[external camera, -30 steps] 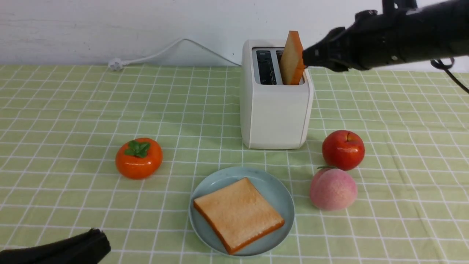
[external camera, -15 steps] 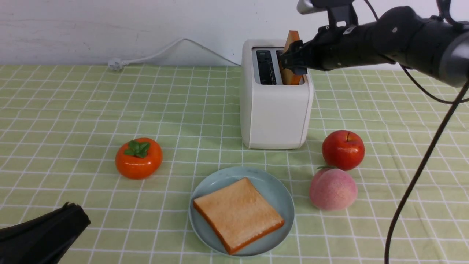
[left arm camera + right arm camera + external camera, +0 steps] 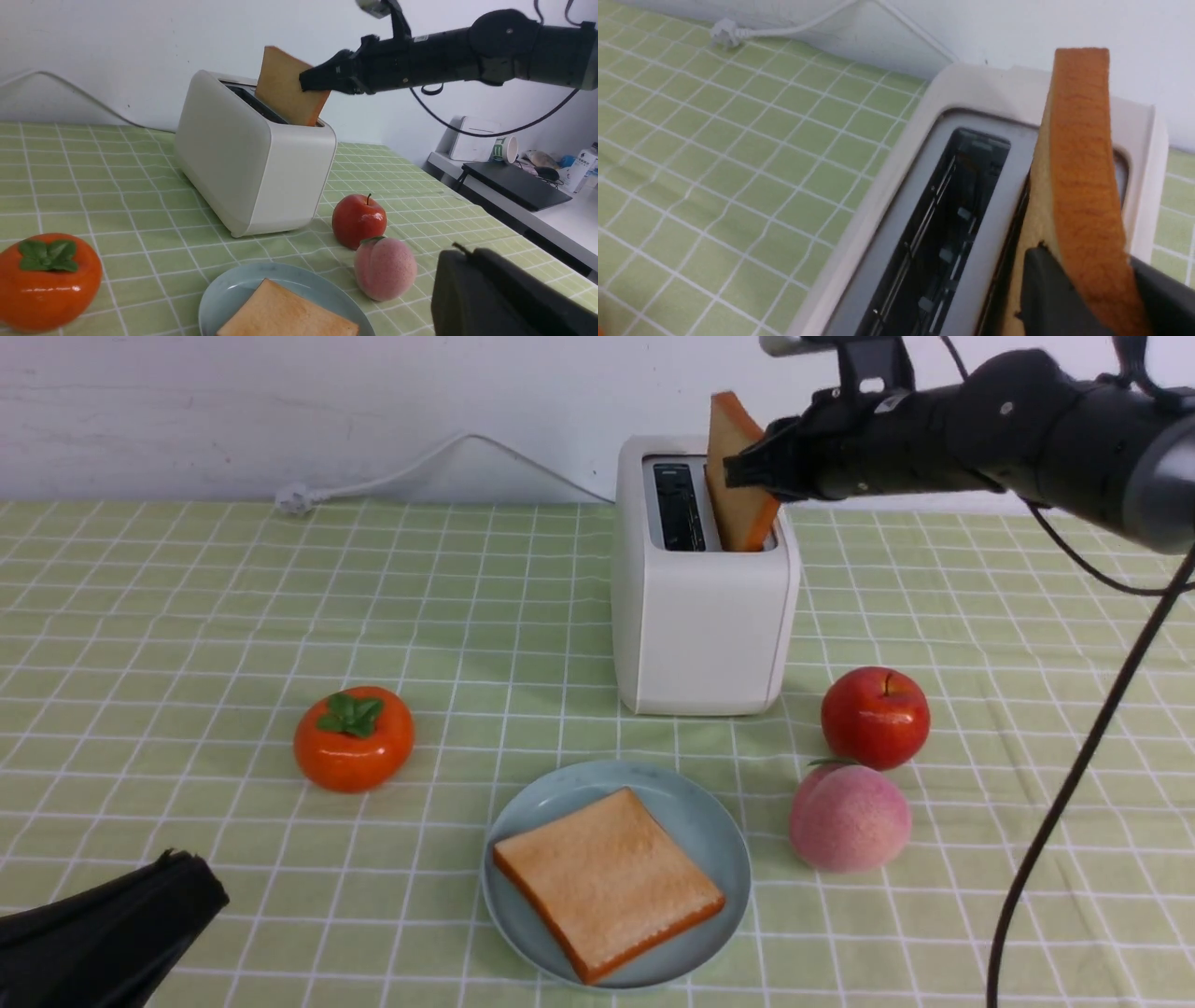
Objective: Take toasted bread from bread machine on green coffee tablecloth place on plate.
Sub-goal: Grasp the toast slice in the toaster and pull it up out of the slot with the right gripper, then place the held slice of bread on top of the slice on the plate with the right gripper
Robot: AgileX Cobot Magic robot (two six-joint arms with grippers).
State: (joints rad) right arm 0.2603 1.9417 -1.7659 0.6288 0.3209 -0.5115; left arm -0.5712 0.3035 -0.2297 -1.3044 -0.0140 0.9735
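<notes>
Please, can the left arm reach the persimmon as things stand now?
Probably yes: in the front view nothing stands between the left gripper and the persimmon, and only tablecloth separates them.

Black arms (image 3: 1036,439) with pale grey sections, loose black cable (image 3: 1088,765).

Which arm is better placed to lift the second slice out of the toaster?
The right, I'd say: its gripper is already closed on the slice in the toaster. The left gripper is shut, and its arm is raised, well to the left of the plate.
</notes>
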